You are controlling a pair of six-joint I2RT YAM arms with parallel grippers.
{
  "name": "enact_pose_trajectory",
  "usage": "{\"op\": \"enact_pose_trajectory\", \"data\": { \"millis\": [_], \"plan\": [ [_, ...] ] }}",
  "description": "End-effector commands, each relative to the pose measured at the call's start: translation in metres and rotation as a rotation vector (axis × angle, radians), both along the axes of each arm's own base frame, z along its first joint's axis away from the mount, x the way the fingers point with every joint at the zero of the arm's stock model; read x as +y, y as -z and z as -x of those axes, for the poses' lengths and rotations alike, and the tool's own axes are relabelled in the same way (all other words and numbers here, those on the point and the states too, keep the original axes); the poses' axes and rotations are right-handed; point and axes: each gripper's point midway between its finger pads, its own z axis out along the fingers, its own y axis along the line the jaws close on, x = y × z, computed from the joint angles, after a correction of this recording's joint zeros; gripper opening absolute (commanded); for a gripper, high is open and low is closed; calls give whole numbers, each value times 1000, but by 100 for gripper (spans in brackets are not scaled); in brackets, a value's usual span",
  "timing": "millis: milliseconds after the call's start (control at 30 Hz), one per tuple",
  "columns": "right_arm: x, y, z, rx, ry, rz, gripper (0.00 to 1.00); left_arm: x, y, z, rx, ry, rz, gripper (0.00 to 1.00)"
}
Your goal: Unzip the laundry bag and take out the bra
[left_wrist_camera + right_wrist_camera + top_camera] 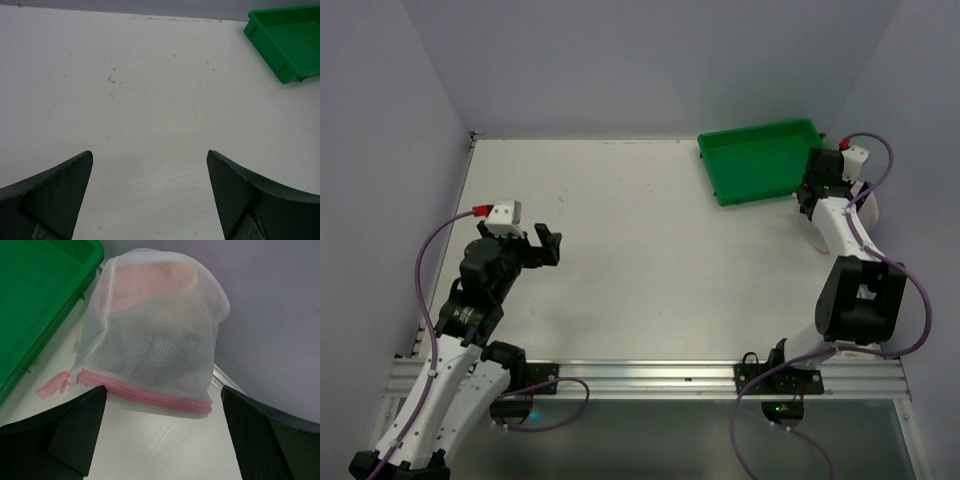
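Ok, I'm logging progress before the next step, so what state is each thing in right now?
laundry bag: zipper looks shut, standing beside the green bin.
bra: inside the bag, pink showing through the mesh.
green bin: empty.
left gripper: open, holding nothing, above the table.
right gripper: open, holding nothing, facing the bag.

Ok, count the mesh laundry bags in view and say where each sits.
1. The laundry bag sits on the table at its right edge, beside the green bin, just ahead of the right gripper. The right arm may hide more.
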Motion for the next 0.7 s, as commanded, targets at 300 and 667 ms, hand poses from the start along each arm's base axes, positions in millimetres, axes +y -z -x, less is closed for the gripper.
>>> {"op": "enact_pose_trajectory", "data": {
  "millis": [300, 667],
  "plan": [
    [16, 36, -35, 12, -179, -107, 63, -4, -13, -3, -66, 24, -15, 100],
    [72, 16, -6, -27, -267, -208, 0, -2, -14, -2, -71, 15, -16, 100]
  ]
}}
